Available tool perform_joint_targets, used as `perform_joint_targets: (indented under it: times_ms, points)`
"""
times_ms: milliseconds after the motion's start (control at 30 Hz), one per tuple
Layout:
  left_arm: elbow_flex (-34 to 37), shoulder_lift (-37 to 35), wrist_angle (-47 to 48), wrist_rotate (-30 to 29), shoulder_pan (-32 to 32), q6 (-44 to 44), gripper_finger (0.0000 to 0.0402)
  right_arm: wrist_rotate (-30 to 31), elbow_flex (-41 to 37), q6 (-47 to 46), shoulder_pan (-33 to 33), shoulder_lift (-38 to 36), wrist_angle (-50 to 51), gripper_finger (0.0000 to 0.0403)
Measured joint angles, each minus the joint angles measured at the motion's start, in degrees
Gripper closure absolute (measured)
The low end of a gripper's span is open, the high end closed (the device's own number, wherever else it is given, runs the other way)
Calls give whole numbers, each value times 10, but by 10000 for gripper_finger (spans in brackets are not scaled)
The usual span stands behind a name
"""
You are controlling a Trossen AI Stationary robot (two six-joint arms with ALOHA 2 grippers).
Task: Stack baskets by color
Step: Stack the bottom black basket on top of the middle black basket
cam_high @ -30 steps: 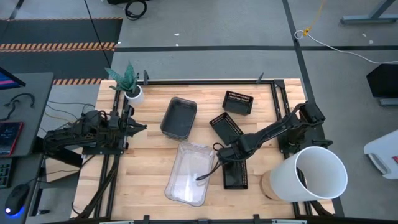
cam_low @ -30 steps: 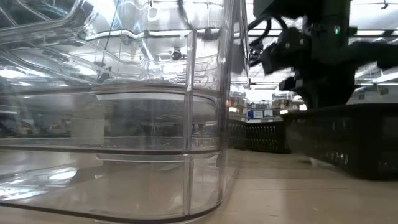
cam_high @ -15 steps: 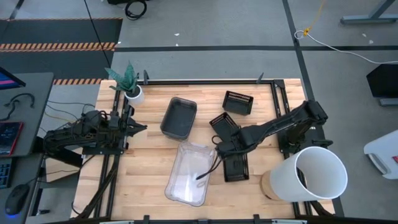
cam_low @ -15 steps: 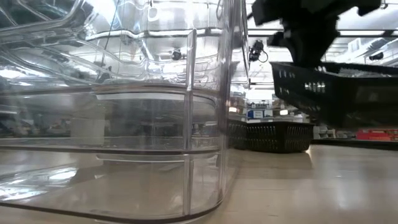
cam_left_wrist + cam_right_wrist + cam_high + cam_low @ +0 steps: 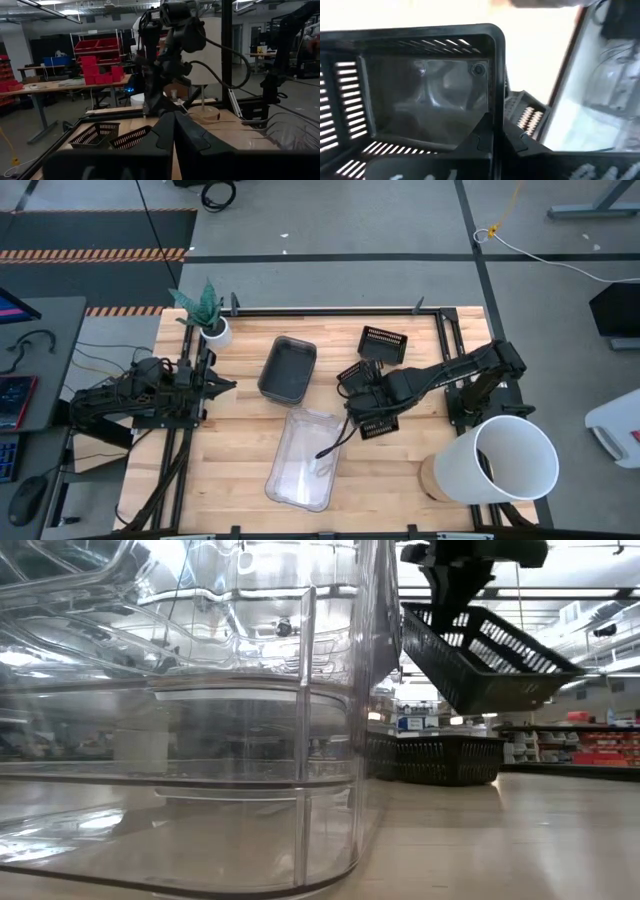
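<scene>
My right gripper (image 5: 362,408) is shut on a black slatted basket (image 5: 380,423), which hangs tilted above the table (image 5: 490,655) right of the clear basket (image 5: 303,460). Two more black baskets rest on their bases, one (image 5: 356,376) partly under my right arm and one (image 5: 383,345) near the far edge. A smoky grey basket (image 5: 288,370) stands left of them. My left gripper (image 5: 174,131) is shut and holds nothing, parked at the table's left edge (image 5: 205,385). My right gripper pinches one wall of the black basket at its rim (image 5: 495,107), one finger (image 5: 479,142) inside the basket and the other (image 5: 521,144) outside. The fingers slant down from above. The basket is clear of the table and tilted, its free end (image 5: 560,670) lower than the held end.
A big white lamp (image 5: 505,460) stands at the near right corner. A small white plant pot (image 5: 213,330) sits at the far left. Bare wood lies between the clear basket and the lamp (image 5: 400,480). A black frame (image 5: 330,310) rims the table.
My right gripper has risen and drawn toward the far edge, tipping and rolling as it went. The black basket has come up off the table with it, from flat on the wood to hanging tilted, clear of the table.
</scene>
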State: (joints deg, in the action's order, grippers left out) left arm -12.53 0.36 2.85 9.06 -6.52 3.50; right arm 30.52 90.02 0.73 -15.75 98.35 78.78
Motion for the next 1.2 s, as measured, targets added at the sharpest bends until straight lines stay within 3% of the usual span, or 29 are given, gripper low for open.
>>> perform_joint_targets:
  times_ms: [200,467,733,1200]
  points:
    - [0,0,0,0,0,1,391,66,9,82,25,0,-6,398]
    - [0,0,0,0,0,1,380,71,9,144,93,0,-27,398]
    - [0,0,0,0,0,1,389,-15,9,273,147,0,-104,398]
    - [0,0,4,0,0,1,385,-94,-54,336,187,0,-148,398]
